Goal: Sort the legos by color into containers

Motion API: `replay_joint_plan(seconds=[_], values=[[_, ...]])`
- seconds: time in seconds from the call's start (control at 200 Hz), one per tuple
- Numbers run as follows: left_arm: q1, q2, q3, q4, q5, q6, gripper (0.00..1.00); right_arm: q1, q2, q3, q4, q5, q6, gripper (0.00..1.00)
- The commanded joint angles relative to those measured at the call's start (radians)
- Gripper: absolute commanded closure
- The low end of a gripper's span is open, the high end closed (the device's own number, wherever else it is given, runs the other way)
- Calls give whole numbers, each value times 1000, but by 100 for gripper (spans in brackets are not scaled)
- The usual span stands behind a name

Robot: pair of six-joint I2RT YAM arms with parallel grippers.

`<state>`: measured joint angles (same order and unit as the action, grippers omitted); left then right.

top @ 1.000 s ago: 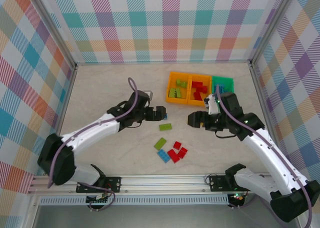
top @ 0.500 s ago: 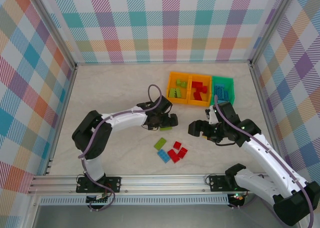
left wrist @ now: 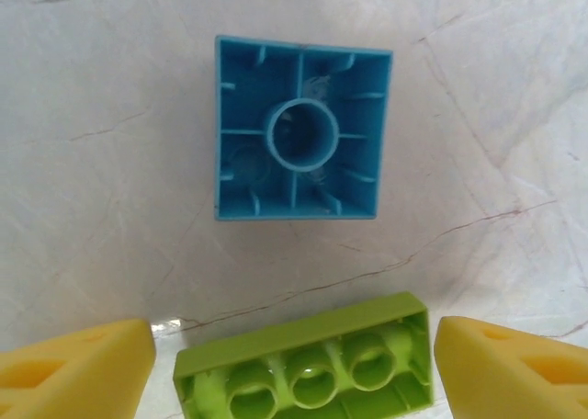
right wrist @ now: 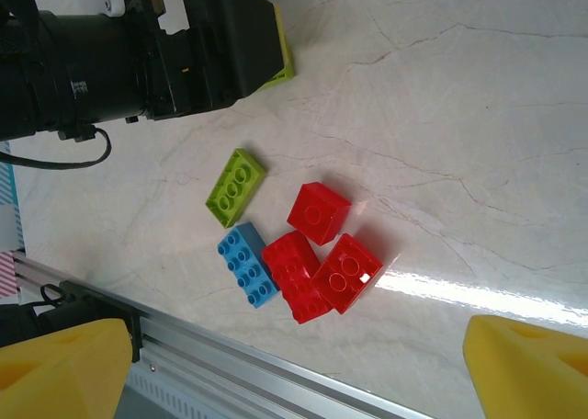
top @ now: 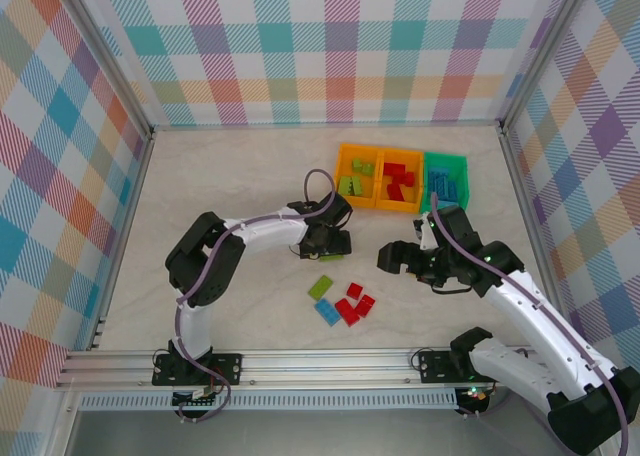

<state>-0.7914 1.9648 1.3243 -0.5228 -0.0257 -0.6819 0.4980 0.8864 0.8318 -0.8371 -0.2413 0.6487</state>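
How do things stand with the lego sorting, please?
Left end effector open, straddling lime green brick. Right end effector open, empty, facing five loose bricks. Upturned blue brick just beyond, not touching.

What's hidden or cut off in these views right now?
Left wrist: lime green brick, cut off by the bottom edge between the left fingers.
Top view: same brick, hidden under the left gripper.
Top view: blue bricks in the green bin, too small to count.
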Motion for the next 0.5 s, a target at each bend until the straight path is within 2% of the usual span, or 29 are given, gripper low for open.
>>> replay_joint_plan(seconds=[0.0, 0.155, 0.315, 0.495], values=[[-10, 50, 0, -83, -11, 65, 23, 5, -12, -8, -15, 19, 11, 6], [-17, 52, -14, -115, -37, 108, 30, 5, -20, -19, -4, 19, 21, 4], [-17, 20, -43, -112, -48, 128, 42, 5, -35, -32, -6, 24, 28, 4], [-17, -60, -57, -108, -51, 122, 43, 5, -34, -26, 1, 24, 26, 3]])
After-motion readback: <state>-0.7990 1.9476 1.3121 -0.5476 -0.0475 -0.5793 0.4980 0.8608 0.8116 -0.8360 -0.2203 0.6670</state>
